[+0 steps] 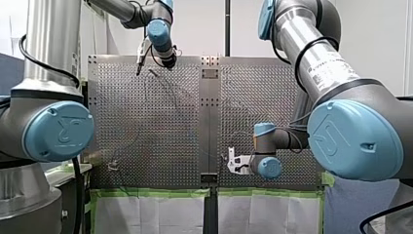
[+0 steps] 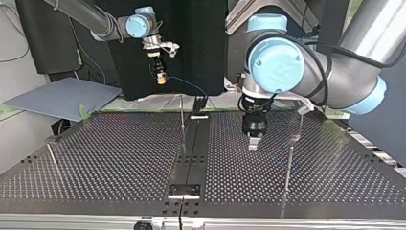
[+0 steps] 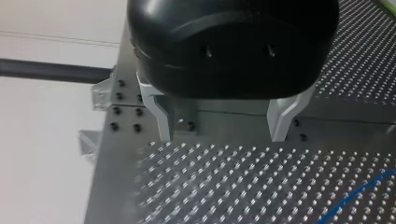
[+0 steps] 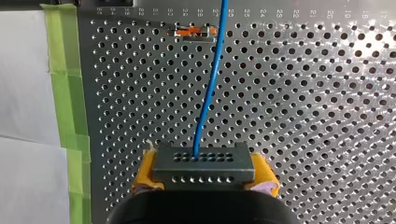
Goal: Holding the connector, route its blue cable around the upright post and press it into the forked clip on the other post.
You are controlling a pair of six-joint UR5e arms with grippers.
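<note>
Near to far: your right gripper has its yellow pads clamped on the connector, whose blue cable runs straight ahead from between the fingers, while your left gripper hangs empty over the table, fingers apart.

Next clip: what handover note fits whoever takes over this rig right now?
Right gripper: shut on the dark grey rectangular connector, raised off the perforated metal table.
Left gripper: open, empty, well above that table.
Thin blue cable: runs free from the connector, apparently clear of the thin upright metal post in the top view.
Done: connector grasped. Left: routing around the post, pressing into the forked clip (unclear here).
</note>
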